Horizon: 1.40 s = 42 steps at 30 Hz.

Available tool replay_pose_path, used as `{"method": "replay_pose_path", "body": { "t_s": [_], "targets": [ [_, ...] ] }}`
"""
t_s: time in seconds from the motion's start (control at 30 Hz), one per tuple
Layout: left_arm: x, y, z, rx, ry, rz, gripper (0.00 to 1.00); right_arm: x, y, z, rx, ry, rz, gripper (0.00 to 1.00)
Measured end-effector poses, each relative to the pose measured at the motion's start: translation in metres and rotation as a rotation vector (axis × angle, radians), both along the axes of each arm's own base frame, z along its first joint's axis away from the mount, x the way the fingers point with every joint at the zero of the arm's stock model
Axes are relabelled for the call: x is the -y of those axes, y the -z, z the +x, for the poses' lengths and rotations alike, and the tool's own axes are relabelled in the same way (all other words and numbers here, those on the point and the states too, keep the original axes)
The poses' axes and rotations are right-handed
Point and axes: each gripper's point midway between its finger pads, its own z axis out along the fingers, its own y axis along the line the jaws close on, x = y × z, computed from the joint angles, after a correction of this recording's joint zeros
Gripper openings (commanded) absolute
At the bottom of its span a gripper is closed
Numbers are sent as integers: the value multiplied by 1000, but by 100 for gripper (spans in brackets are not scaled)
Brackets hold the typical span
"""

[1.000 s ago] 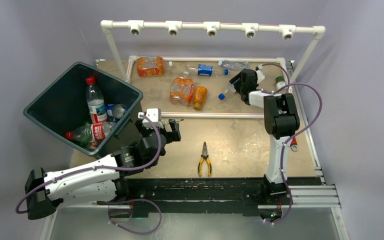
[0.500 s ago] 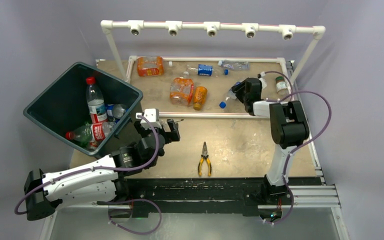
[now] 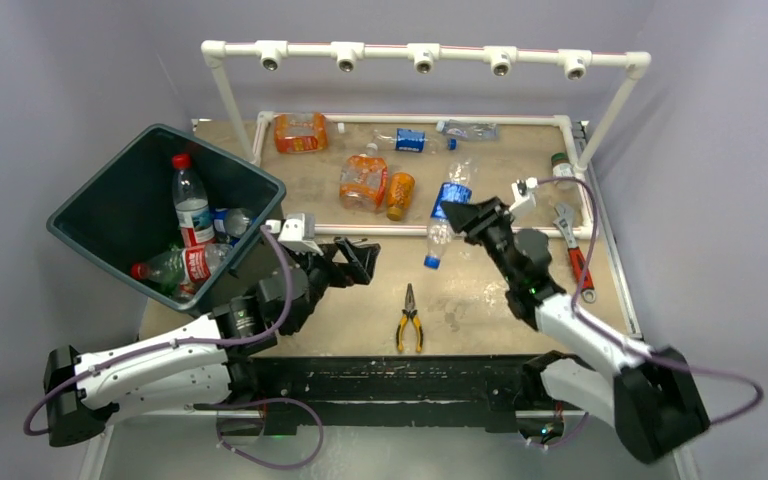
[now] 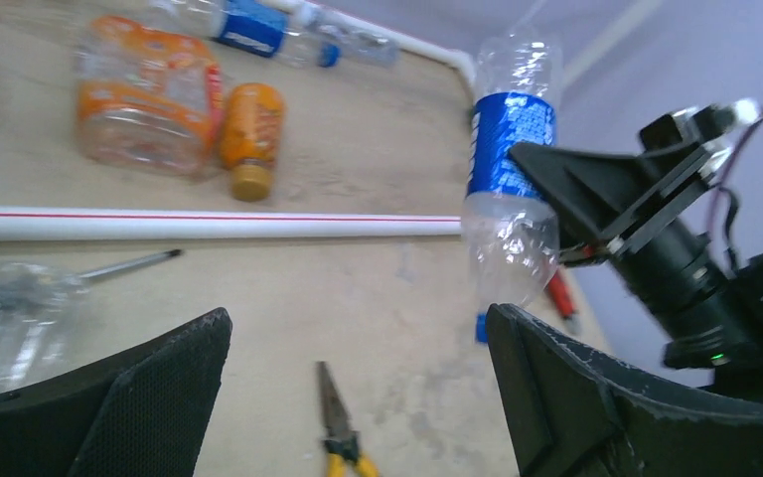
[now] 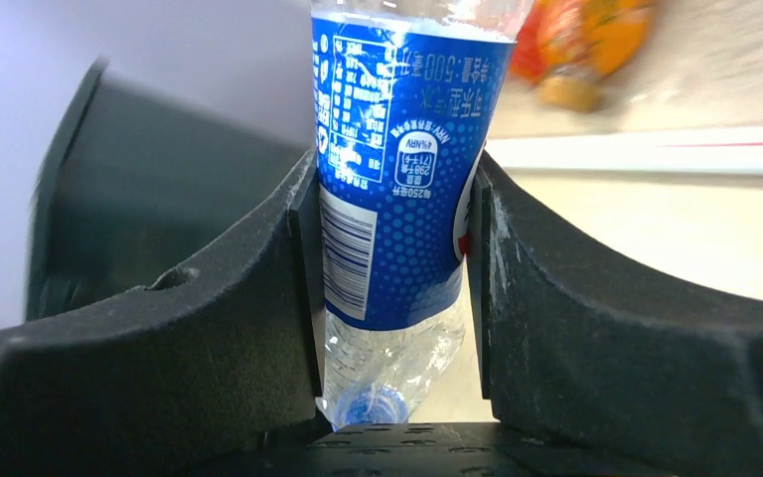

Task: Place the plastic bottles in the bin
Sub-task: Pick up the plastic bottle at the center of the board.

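Observation:
My right gripper [image 3: 457,216] is shut on a clear bottle with a blue label [image 3: 447,210], cap down, held above the table near the white pipe. The same bottle fills the right wrist view [image 5: 397,159] between the jaws and shows in the left wrist view [image 4: 510,189]. My left gripper [image 3: 358,262] is open and empty, high over the table right of the dark bin [image 3: 80,235], which holds several bottles [image 3: 191,205]. Loose bottles lie at the back: orange ones [image 3: 363,182], [image 3: 300,132], [image 3: 399,195] and clear ones [image 3: 409,140], [image 3: 468,129].
Yellow-handled pliers [image 3: 409,318] lie at the table's front middle, also in the left wrist view [image 4: 340,427]. A red-handled wrench [image 3: 572,250] lies at the right. A white pipe frame [image 3: 400,229] borders the back area, with a pipe rail [image 3: 420,52] overhead. A small jar [image 3: 561,165] stands at back right.
My right arm has swung from the back right toward the table's middle, carrying the blue-label bottle left and forward. My left gripper has shifted slightly right and turned.

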Motion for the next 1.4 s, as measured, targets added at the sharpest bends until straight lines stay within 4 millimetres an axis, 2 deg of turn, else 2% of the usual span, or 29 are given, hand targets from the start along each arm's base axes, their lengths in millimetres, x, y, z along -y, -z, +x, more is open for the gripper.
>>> {"method": "replay_pose_path", "body": {
  "t_s": [0.07, 0.13, 0.3, 0.37, 0.43, 0.6, 0.67, 0.8, 1.1, 1.4],
  "targets": [
    [12, -11, -7, 26, 73, -98, 99, -10, -16, -35, 77, -71, 20, 32],
    [22, -12, -15, 46, 145, -160, 99, -1, -32, -62, 157, -80, 43, 32],
    [58, 0, -38, 69, 365, -232, 99, 20, -71, -110, 347, -88, 107, 32],
    [82, 1, -51, 76, 489, -287, 99, 24, -87, -126, 417, -99, 139, 32],
    [99, 2, -61, 71, 573, -317, 99, 26, -91, -135, 445, -114, 158, 32],
    [153, 12, -91, 33, 808, -341, 99, 23, -76, -141, 417, -147, 184, 31],
    [165, 12, -104, 31, 874, -343, 99, 23, -74, -143, 411, -153, 188, 31],
    [170, 0, -118, 68, 923, -367, 99, 24, -80, -148, 429, -158, 206, 31],
    [175, -12, -114, 116, 902, -376, 90, 15, -77, -151, 401, -217, 230, 31],
    [182, -4, -109, 107, 876, -338, 82, 9, -80, -157, 407, -269, 248, 31]
  ]
}}
